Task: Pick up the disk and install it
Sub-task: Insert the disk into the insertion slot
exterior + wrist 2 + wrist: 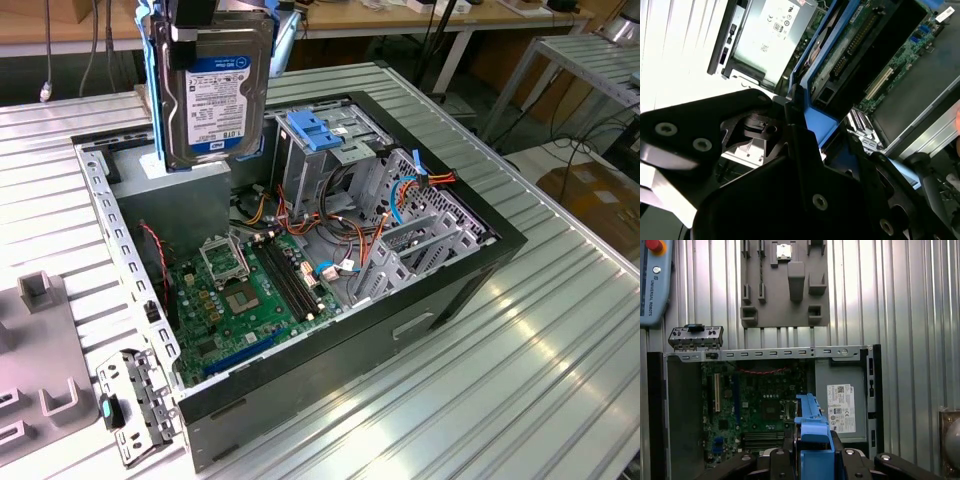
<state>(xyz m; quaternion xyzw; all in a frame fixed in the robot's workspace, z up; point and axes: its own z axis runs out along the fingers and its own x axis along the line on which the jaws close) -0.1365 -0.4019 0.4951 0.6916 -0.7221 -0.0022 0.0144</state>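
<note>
Pick-up reads as done, install not done. The disk [215,95] hangs upright in the air, clear of the table [530,380], label facing the exterior camera, above the corner of the open computer case [470,250] where the grey power supply [840,405] sits. The gripper [815,461] is closed narrowly on the disk's blue carrier frame; in the first wrist view the black fingers [785,462] press on either side of that frame, and the second wrist view shows the same clamp from below, with the drive's circuit-board face exposed. The metal drive cage [330,165], with its lighter blue latch piece [312,128], lies toward the exterior view's right of the disk and apart from it, so my judgement is that transfer, alignment and seating are all left. The motherboard [245,290] is open to view on the case floor. Hard to make out: the exterior view cuts off the gripper's upper body, the exact pad contact is masked by the carrier frame, I cannot tell which slot of the cage is free, and cables clutter its mouth.
</note>
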